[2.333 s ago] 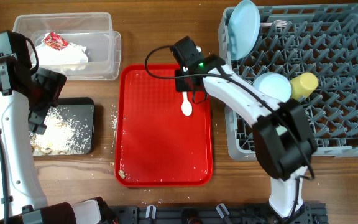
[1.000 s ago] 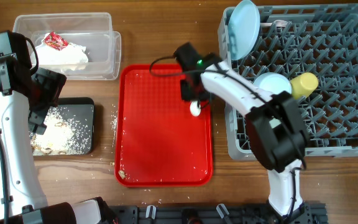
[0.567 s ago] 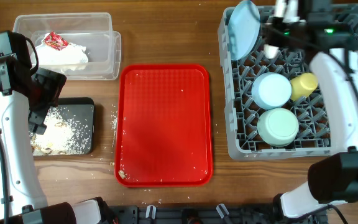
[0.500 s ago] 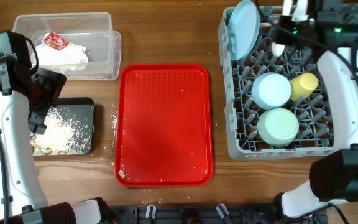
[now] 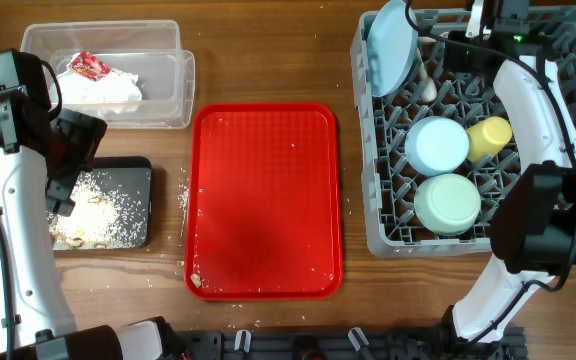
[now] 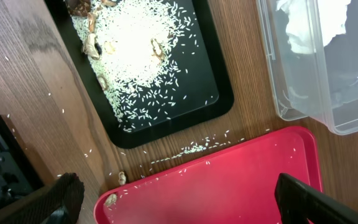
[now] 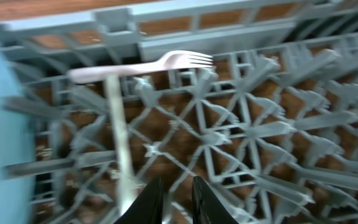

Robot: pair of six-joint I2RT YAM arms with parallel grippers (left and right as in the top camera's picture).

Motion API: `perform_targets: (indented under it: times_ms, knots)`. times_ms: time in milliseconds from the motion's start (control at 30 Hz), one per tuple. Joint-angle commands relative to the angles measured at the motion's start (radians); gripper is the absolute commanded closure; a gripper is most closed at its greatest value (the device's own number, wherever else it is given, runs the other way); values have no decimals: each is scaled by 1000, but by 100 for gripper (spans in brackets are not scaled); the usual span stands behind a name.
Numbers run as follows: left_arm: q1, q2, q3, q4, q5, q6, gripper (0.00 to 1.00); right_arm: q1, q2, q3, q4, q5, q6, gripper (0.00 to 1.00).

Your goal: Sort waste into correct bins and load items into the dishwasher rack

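The small white plastic spoon (image 5: 426,72) lies in the upper left of the big grey plastic rack (image 5: 528,150), its handle pointing up the frame, below the right tool (image 7: 178,185), whose fingers are a little apart and empty.

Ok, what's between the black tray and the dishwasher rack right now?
Overhead view: the flat red serving tray, bare apart from a few crumbs at its near left corner, plus scattered rice grains just right of the black tray.
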Motion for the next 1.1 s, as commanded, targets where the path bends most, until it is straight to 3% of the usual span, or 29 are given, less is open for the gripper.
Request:
perform_targets:
  times_ms: [0, 67, 233, 433, 567, 733, 833, 900, 933, 967, 1067]
  knots:
    - [6, -8, 10, 0, -2, -2, 0, 0, 12, 8, -1, 90, -12, 82]
    - [6, -8, 10, 0, -2, -2, 0, 0, 12, 8, -10, 89, 31, 81]
    - [6, -8, 10, 0, -2, -2, 0, 0, -61, 8, -98, 63, 299, 86]
    - [6, -8, 10, 0, -2, -2, 0, 0, -236, 6, -380, -40, 529, 89]
    - [6, -8, 10, 0, -2, -2, 0, 0, -380, -89, -431, -95, 528, 89]
    - [6, -8, 10, 0, -2, -2, 0, 0, -689, -412, -309, -255, 428, 89]
    - [6, -8, 10, 0, -2, -2, 0, 0, -878, -610, -259, -257, 429, 85]
    - [6, -8, 10, 0, -2, -2, 0, 0, -991, -716, -222, -256, 429, 74]
    - [6, -8, 10, 0, -2, -2, 0, 0, -1050, -768, -198, -256, 445, 13]
    - [6, -8, 10, 0, -2, -2, 0, 0, -1088, -800, -179, -256, 510, 0]
    - [6, -8, 10, 0, -2, -2, 0, 0, -1122, -829, -167, -256, 777, 0]
